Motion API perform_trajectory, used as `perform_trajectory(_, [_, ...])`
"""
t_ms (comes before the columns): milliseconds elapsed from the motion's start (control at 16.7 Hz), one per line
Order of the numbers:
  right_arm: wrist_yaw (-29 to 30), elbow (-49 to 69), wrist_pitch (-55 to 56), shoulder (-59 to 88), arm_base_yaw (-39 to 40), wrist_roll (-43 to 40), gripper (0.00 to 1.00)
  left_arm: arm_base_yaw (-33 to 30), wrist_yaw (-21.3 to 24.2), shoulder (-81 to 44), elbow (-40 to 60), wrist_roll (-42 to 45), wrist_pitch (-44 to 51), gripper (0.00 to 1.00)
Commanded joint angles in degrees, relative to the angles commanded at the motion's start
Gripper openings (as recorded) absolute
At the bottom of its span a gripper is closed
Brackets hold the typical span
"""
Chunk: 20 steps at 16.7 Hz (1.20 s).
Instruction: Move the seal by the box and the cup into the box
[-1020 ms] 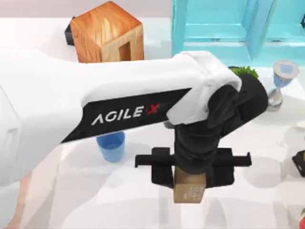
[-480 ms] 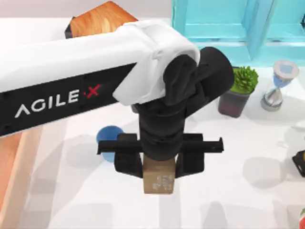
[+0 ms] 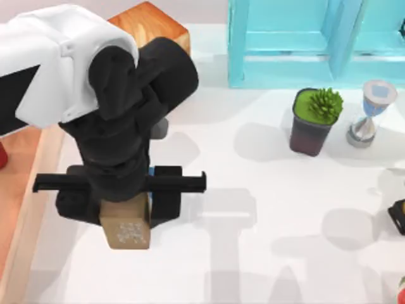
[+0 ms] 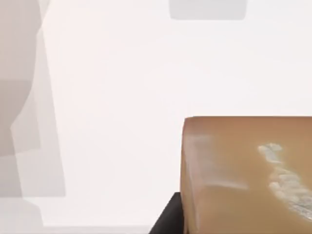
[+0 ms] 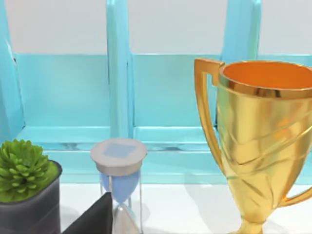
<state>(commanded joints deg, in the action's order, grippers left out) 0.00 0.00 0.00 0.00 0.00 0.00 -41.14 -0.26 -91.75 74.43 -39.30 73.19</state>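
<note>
beside the box (image 3: 25, 209), left gripper (image 3: 126, 218) clamps the seal (image 3: 128, 233), hiding most of the cup (image 3: 150, 172).

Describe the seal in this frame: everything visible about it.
The seal is a small tan-brown cuboid, smooth and matte, with whitish speckled marks on its upward face. It hangs from the left end effector, clamped between the black fingers, upper part hidden by them, held level above the white table. It sits at the table's left, close to the box wall but not over it. The left wrist view shows its tan face and speckles close up.
</note>
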Motion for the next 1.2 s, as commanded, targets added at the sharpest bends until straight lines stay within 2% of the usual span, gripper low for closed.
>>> perform_trajectory(180, [0.00, 0.00, 0.00, 0.00, 0.00, 0.00, 1.00, 6.93, 0.05, 8.19, -6.55, 6.50, 1.00, 0.00])
perform_trajectory(360, [0.00, 0.00, 0.00, 0.00, 0.00, 0.00, 1.00, 10.36, 0.15, 11.72, -9.78, 9.83, 1.49, 0.00])
perform_trajectory(720, [0.00, 0.00, 0.00, 0.00, 0.00, 0.00, 1.00, 10.17, 0.16, 11.33, -10.60, 10.09, 0.54, 0.00])
perform_trajectory(1200, [0.00, 0.00, 0.00, 0.00, 0.00, 0.00, 1.00, 10.81, 0.03, 9.95, -21.56, 10.15, -12.49, 0.00])
